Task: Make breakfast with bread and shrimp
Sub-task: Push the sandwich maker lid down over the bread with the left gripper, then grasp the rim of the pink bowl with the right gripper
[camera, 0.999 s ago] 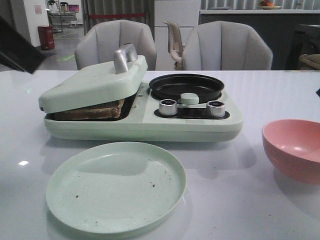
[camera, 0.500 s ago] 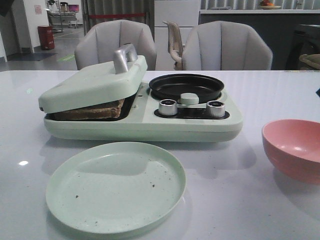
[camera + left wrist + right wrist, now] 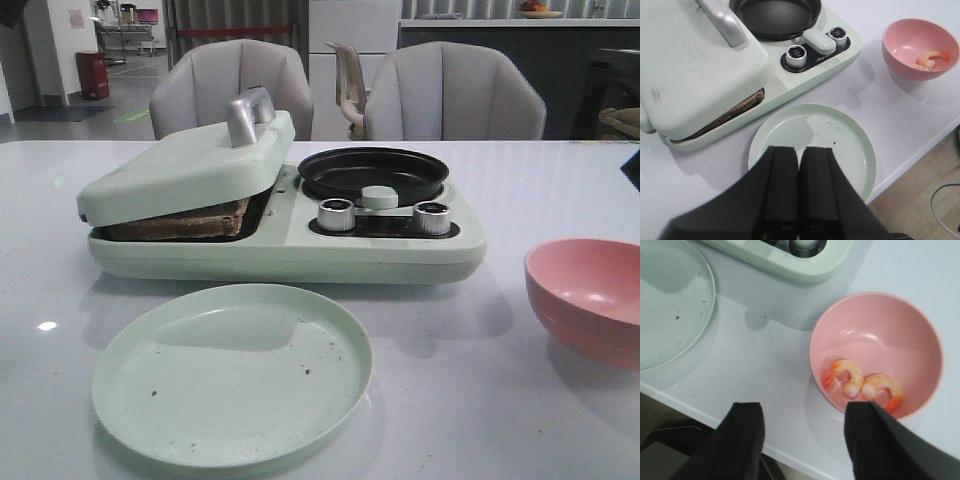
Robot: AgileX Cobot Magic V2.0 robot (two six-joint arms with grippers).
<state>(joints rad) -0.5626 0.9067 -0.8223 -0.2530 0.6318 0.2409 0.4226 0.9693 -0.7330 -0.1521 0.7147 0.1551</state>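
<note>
White table (image 3: 520, 420): bread (image 3: 185, 220) is sitting under the press lid (image 3: 180, 165); shrimp (image 3: 862, 382) are lying in the bowl (image 3: 920, 330).
Your right gripper (image 3: 805, 432) is hanging wide and empty; your left gripper (image 3: 799, 192) is pinched together, empty. You're likely reaching for shrimp next.

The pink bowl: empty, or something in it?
Not empty. The pink bowl holds two curled shrimp lying side by side on its bottom.

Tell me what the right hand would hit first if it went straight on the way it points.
Probably the near rim of the pink bowl or the bare table just in front of it. The open right hand hangs above that spot; depth is unclear.
</note>
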